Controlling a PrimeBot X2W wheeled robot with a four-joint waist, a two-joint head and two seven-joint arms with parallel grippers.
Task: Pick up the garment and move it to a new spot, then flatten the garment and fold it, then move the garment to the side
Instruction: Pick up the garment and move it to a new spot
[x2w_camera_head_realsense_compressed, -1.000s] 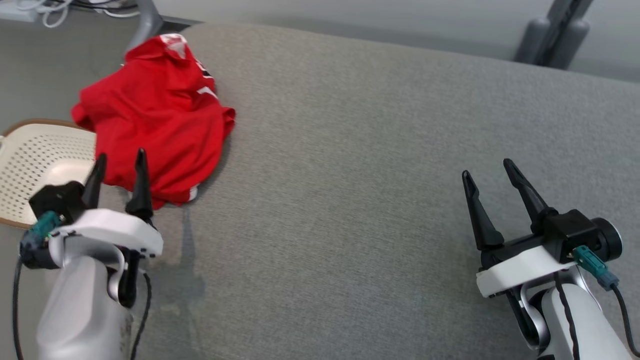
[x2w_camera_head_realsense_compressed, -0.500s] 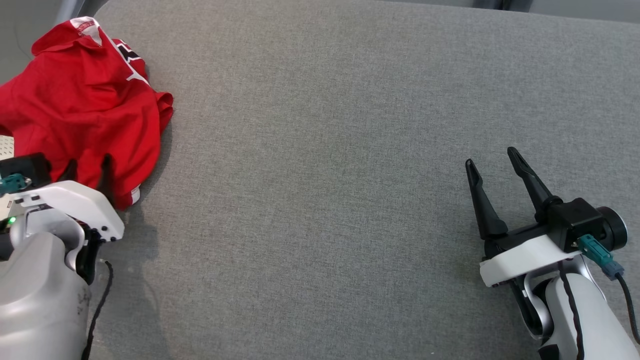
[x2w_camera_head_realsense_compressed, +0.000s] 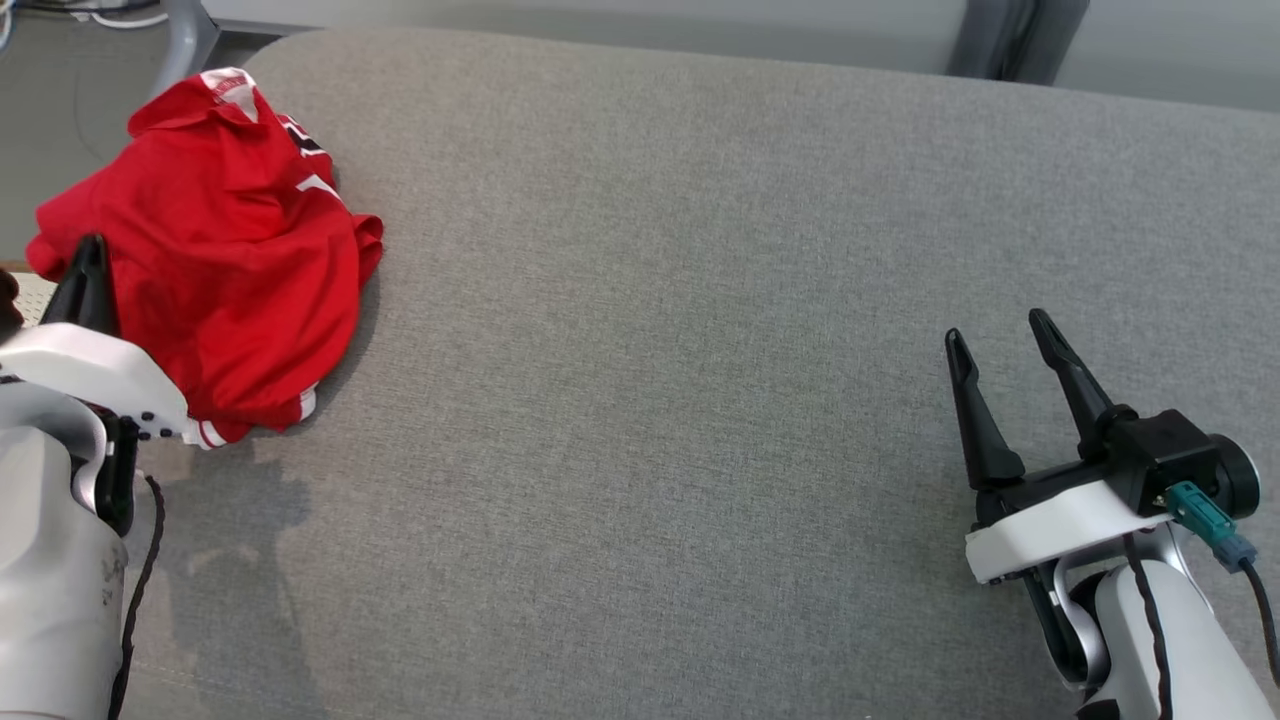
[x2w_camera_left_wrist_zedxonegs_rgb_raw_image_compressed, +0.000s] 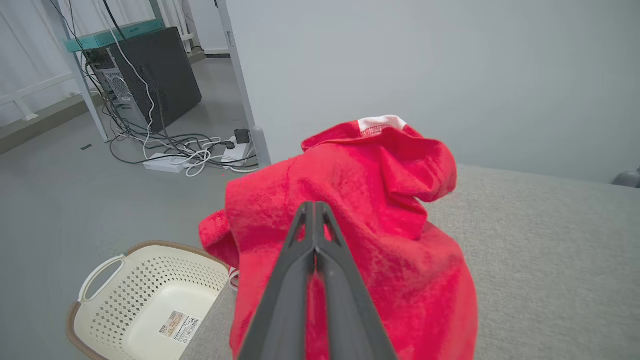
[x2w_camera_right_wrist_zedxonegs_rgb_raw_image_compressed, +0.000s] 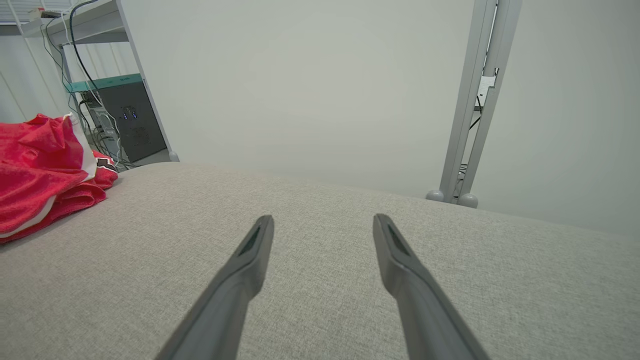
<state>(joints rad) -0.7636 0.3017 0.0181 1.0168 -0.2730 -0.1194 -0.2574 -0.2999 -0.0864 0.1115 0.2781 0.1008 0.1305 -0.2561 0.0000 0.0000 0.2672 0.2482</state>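
Garment (x2w_camera_head_realsense_compressed: 230, 240) hugs left edge of cushion (x2w_camera_head_realsense_compressed: 650, 350); left end effector (x2w_camera_left_wrist_zedxonegs_rgb_raw_image_compressed: 315, 206) clenched, right end effector (x2w_camera_head_realsense_compressed: 997, 326) released.

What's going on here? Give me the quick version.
The robot is starting on a red garment, which lies crumpled at the left end of a grey padded surface. Its left tool is shut at the garment's near edge but is not pinching the fabric. The right tool is open and hovers over bare surface far to the right, touching nothing. A cream basket sits on the floor beside the garment. Nothing is flattened or folded yet.
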